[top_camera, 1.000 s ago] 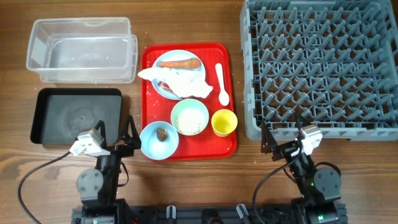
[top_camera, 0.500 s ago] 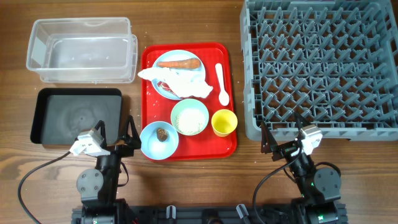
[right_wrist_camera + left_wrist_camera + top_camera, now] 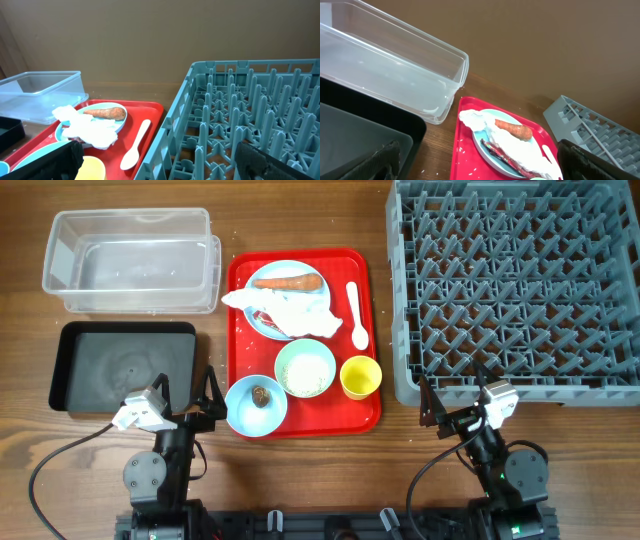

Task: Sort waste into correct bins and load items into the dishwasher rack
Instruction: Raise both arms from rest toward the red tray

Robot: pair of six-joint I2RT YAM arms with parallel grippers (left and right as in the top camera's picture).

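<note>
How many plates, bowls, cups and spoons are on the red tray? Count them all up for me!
Plates: 1, the blue plate
Bowls: 2, the blue bowl and the green bowl
Cups: 1, the yellow cup
Spoons: 1, the white spoon
Total: 5

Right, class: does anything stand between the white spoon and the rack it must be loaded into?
Nothing visible does. The spoon lies by the red tray's right rim; only that rim and a strip of bare table separate it from the rack, whose side wall it must be lifted over.
</note>
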